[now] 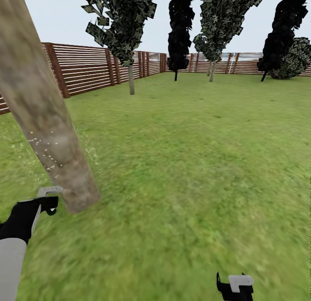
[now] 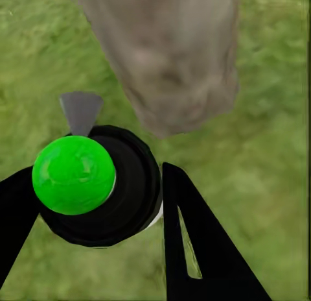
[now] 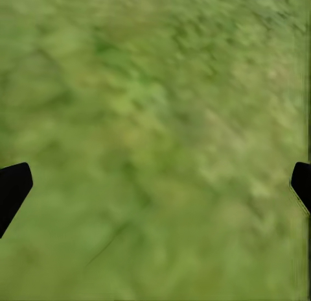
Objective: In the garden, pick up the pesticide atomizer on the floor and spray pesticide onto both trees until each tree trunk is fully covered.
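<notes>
Head view: the left hand [image 1: 43,204] grips the dark cylindrical pesticide atomizer [image 2: 97,187], its nozzle facing the thick grey-brown tree trunk [image 1: 47,132] just beyond; the right hand [image 1: 235,288] hangs open.

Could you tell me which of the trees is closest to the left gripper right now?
The thick mottled trunk leaning through the left foreground, just beyond the left gripper; the other trees stand far back by the fence.

thick mottled grey-brown tree trunk [image 1: 47,132] flecked with white specks. dark-bodied atomizer [image 2: 97,184] carries a bright green dot on top and a grey nozzle. blurred mottled green grass [image 1: 194,162]. reddish-brown slatted fence [image 1: 90,69]. black gripper fingers [image 2: 201,249].
</notes>
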Robot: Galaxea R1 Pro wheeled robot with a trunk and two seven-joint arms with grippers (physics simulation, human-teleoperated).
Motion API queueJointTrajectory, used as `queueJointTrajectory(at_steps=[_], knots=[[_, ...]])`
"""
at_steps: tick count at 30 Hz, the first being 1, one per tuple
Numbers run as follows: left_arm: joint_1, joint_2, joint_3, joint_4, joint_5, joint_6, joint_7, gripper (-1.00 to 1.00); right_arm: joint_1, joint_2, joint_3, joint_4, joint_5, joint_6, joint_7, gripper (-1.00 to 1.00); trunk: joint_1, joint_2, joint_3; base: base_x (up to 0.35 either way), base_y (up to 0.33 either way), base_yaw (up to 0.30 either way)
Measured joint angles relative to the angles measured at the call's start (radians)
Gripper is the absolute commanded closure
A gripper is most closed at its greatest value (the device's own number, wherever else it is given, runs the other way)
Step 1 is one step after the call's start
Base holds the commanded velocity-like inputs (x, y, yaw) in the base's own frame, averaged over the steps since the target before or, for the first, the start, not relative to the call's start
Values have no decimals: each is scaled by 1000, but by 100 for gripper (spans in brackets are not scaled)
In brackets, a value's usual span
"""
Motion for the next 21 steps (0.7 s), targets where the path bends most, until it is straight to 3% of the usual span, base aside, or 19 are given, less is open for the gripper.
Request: queueJointTrajectory(at_steps=[1, 4, 7, 9, 11, 13, 15, 16, 21], knots=[[6, -5, 2, 6, 4, -15, 3, 100, 0, 0, 0, 0, 0, 0, 0, -100, 0, 0, 0, 25, -266, 0], [12, -79, 1, 3, 9, -31, 8, 100, 0, 0, 0, 1, 0, 0, 0, -100, 0, 0, 0, 3, -269, 4], [12, -71, 13, 2, 0, -31, 9, 100, 0, 0, 1, 1, 0, 0, 0, -100, 0, 0, 0, 0, -269, 184], [14, -46, 85, 2, -6, -35, 6, 100, 0, 0, 1, 2, 0, 0, 0, -100, 0, 0, 0, 0, -269, 270], [15, -39, 112, 4, -4, -36, 6, 100, 0, 0, 1, 2, 0, 0, 0, -100, 0, 0, 0, 8, -269, 276], [15, -51, 108, 4, -5, -37, 38, 100, 0, 0, 1, 2, 0, 0, 0, -100, 0, 0, 0, 98, -269, 277], [15, -94, 52, 9, 1, -38, 149, 100, 0, 1, 1, 2, 1, 0, 0, -100, 0, 0, 0, 127, -269, 278], [15, -104, 41, 10, -3, -39, 181, 100, 0, 1, 1, 2, 0, 0, 0, -100, 0, 0, 0, 133, -269, 278], [23, -110, 32, 38, -3, -74, 206, 100, 0, 2, 1, 0, 0, 0, 0, -100, 0, 0, 0, 179, -245, 278]])
